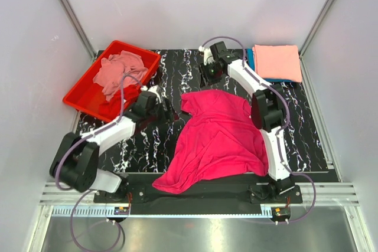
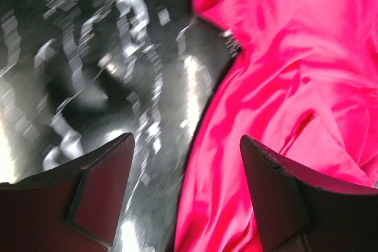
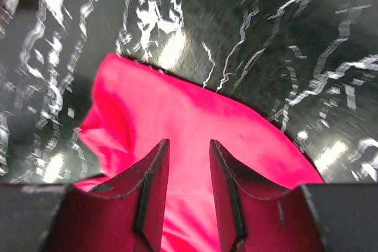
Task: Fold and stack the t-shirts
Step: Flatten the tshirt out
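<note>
The magenta t-shirt [image 1: 218,140] is soft, matt cloth, heavily creased. The table [image 1: 177,69] is glossy black with white marble-like veins and bright reflections. The tray [image 1: 82,95] is smooth, shiny red plastic. The dusty-pink cloth [image 1: 121,72] is crumpled and matt, and the peach t-shirt [image 1: 277,62] is smooth and matt.

The black, white-veined table [image 1: 307,146] in front of me carries the hot pink t-shirt [image 1: 218,140], spread crumpled at its middle, one corner reaching the near edge. Beyond that shirt to my left sits the red tray [image 1: 80,100]. Beyond it to my right lies a folded teal-blue t-shirt [image 1: 250,58], with a folded salmon-peach t-shirt [image 1: 277,62] stacked on top.
</note>
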### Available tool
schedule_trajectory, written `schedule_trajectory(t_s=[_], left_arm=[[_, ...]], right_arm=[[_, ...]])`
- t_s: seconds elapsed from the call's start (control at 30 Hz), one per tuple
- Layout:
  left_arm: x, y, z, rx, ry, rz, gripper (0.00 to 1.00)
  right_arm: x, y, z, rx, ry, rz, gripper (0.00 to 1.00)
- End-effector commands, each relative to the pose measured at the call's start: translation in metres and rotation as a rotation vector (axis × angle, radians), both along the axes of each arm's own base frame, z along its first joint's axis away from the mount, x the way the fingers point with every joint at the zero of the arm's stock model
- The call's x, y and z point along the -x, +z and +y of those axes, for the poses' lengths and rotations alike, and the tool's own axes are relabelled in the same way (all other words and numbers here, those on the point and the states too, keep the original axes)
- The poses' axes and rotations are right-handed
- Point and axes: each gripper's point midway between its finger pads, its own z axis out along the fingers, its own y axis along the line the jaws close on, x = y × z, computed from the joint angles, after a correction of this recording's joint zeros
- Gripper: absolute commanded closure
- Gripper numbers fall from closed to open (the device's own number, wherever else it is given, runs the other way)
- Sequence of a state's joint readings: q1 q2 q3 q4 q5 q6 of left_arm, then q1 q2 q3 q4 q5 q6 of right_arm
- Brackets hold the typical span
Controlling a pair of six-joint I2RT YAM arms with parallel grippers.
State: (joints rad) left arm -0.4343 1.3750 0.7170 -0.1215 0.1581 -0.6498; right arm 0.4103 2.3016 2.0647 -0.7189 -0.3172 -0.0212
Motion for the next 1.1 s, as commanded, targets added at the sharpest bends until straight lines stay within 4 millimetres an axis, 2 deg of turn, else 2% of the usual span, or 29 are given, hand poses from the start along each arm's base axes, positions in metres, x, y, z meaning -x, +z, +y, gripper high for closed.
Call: schedule_trajectory(t_s=[0.0, 0.03, 0.1, 0.13, 0.23, 0.3, 0.4, 0.7, 0.8, 0.83, 0.9, 1.03, 1.07], left_arm=[[-0.048, 0.052, -0.038, 0.074, -0.068, -0.233, 0.23], [-0.051, 0.042, -0.043, 0.049, -0.090, -0.223, 0.23], [-0.062, 0.043, -0.046, 0.033, -0.092, -0.255, 0.23], [-0.067, 0.045, -0.047, 0.033, -0.090, -0.271, 0.23], [-0.083, 0.048, -0.051, 0.018, -0.078, -0.300, 0.21], [-0.090, 0.034, -0.052, -0.014, -0.080, -0.266, 0.21], [-0.098, 0.023, -0.054, -0.039, -0.082, -0.253, 0.21], [-0.115, 0.013, -0.062, -0.047, -0.103, -0.302, 0.23], [-0.119, 0.010, -0.067, -0.047, -0.133, -0.317, 0.23], [-0.121, 0.011, -0.069, -0.045, -0.144, -0.327, 0.23], [-0.120, 0.007, -0.072, -0.037, -0.164, -0.321, 0.24], [-0.118, 0.001, -0.074, -0.025, -0.175, -0.313, 0.28], [-0.118, 0.001, -0.076, -0.019, -0.182, -0.322, 0.33]], right_arm=[[0.010, -0.020, 0.007, 0.019, 0.164, 0.029, 0.60], [0.010, -0.021, 0.013, -0.001, 0.190, 0.036, 0.60], [0.009, -0.023, 0.018, -0.020, 0.232, 0.028, 0.59], [0.009, -0.030, 0.019, -0.016, 0.244, 0.033, 0.59], [0.001, -0.040, 0.014, -0.002, 0.244, 0.022, 0.57], [-0.003, -0.041, 0.017, -0.009, 0.245, 0.017, 0.57], [-0.007, -0.047, 0.018, -0.013, 0.239, 0.015, 0.56], [-0.026, -0.026, 0.024, -0.029, 0.261, -0.112, 0.57], [-0.030, -0.035, 0.024, -0.019, 0.262, -0.102, 0.56], [-0.026, -0.044, 0.023, -0.012, 0.265, -0.075, 0.56], [-0.025, -0.051, 0.022, -0.010, 0.269, -0.064, 0.56], [-0.024, -0.056, 0.024, -0.031, 0.283, -0.051, 0.56], [-0.023, -0.056, 0.025, -0.036, 0.288, -0.047, 0.56]])
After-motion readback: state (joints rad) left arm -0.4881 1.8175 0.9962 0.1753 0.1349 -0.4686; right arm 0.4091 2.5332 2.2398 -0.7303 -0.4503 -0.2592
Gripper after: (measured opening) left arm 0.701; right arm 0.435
